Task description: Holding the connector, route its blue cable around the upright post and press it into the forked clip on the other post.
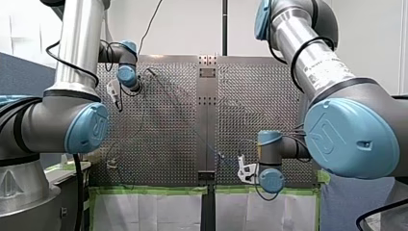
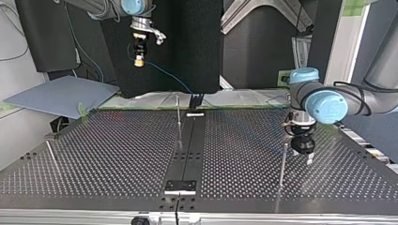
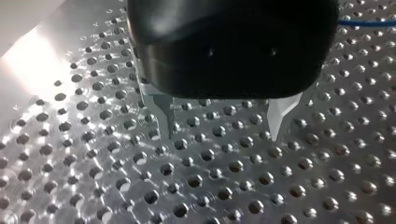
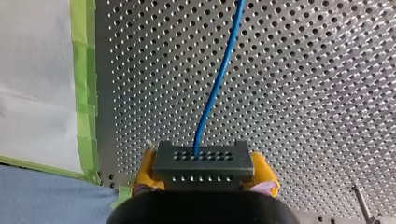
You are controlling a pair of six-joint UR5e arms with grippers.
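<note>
Right end effector (image 4: 205,169) pinches the grey connector (image 4: 203,157); its blue cable (image 4: 219,74) runs over the perforated bench (image 4: 303,93), edged with green tape (image 4: 84,93). The top view places an upright post (image 2: 283,164) near my left end effector (image 2: 306,158); its wrist view shows fingers (image 3: 279,116) spread.

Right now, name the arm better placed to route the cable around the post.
Right. My right gripper is shut on the connector, with the blue cable running out of it. My left gripper is open and empty over the table.
</note>
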